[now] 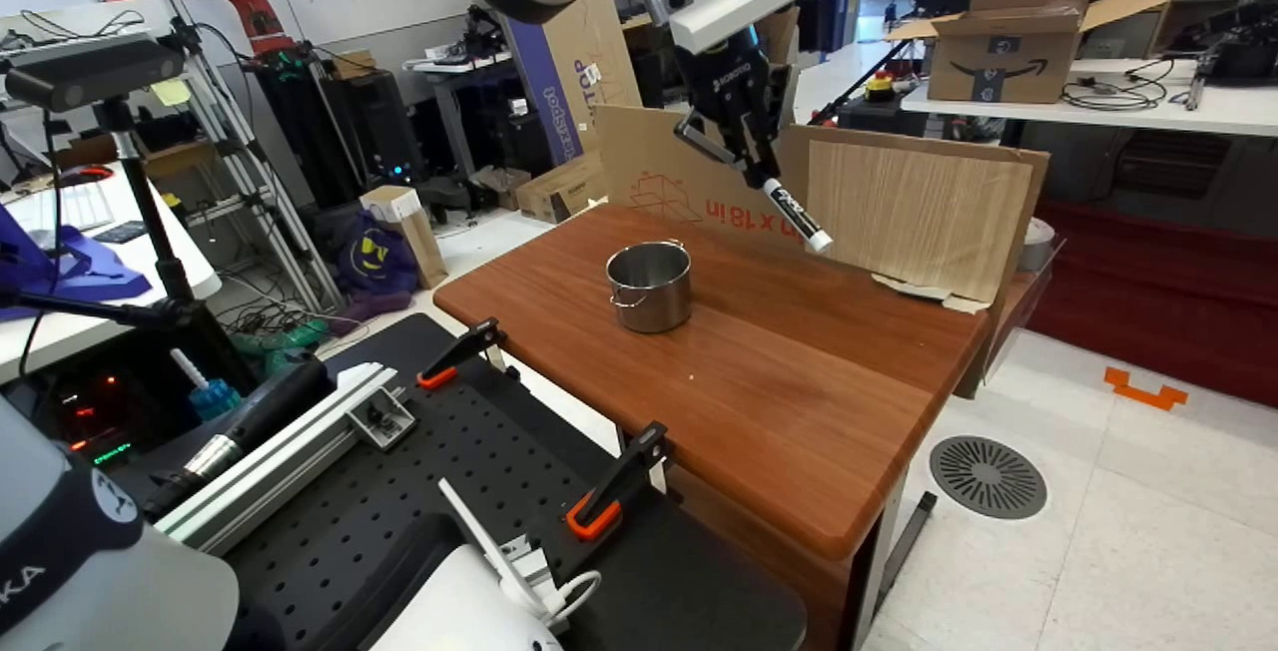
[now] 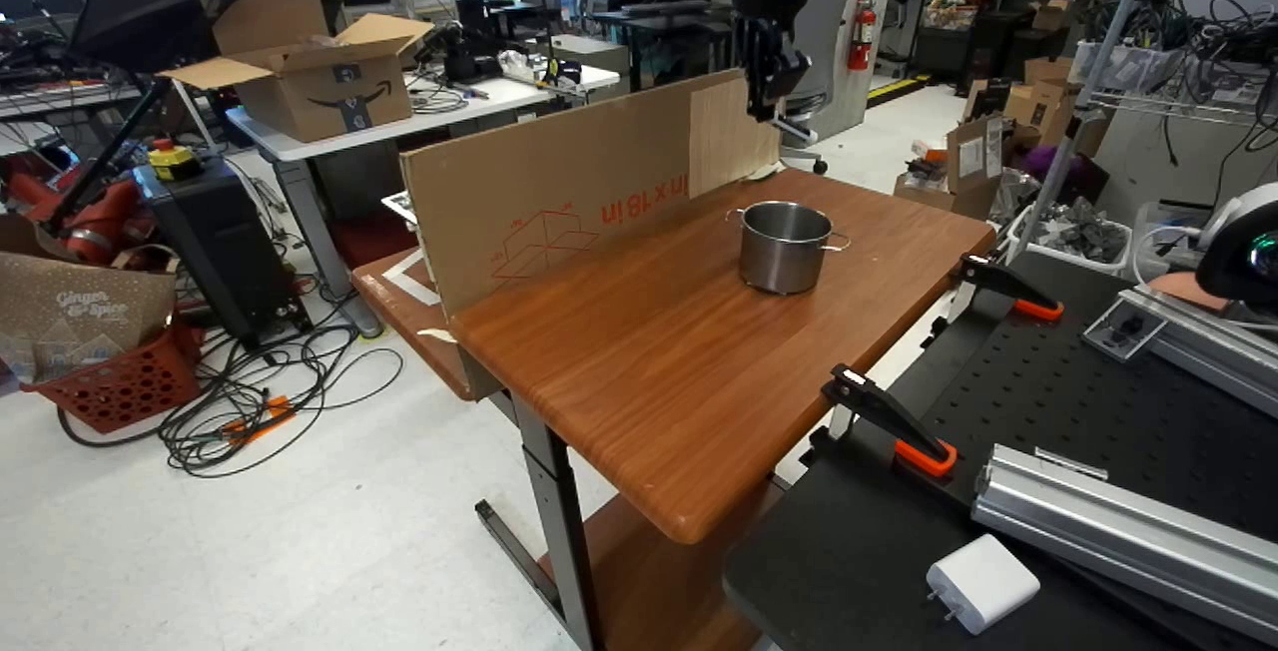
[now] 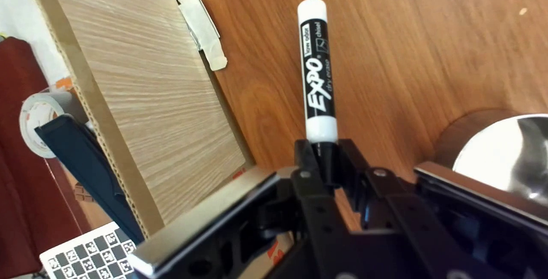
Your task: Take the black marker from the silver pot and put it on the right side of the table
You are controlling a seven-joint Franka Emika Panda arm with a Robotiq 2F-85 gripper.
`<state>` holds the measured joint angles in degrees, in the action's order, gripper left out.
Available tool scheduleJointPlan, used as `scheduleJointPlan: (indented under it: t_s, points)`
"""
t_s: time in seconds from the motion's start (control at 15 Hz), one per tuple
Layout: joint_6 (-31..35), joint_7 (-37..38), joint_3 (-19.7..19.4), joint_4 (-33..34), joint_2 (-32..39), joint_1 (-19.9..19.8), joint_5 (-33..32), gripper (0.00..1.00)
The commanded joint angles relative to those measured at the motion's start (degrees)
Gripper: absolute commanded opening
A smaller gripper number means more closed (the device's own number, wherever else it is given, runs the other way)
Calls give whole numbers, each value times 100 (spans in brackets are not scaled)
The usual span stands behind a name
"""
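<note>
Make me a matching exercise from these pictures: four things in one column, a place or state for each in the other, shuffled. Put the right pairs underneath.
Things
1. black marker
2. silver pot
3. gripper
4. cardboard sheet with red print

Places and states
A. standing on the table, open mouth upward
B. upright along an edge of the table
C. in the air, slanting, white end lowest
D. closed on the dark end of what it holds

Pairs: 1-C; 2-A; 3-D; 4-B
</note>
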<state>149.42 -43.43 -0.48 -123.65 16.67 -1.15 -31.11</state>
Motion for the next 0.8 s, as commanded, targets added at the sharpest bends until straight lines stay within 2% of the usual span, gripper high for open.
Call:
scheduleJointPlan:
  t_s: [0.0, 0.33, 0.73]
  points:
    - [466, -366, 75, 124, 359, -139, 126, 5]
    - [799, -1013, 326, 190, 891, -390, 724, 5]
    - [728, -1481, 513, 436, 1352, -555, 1230, 5]
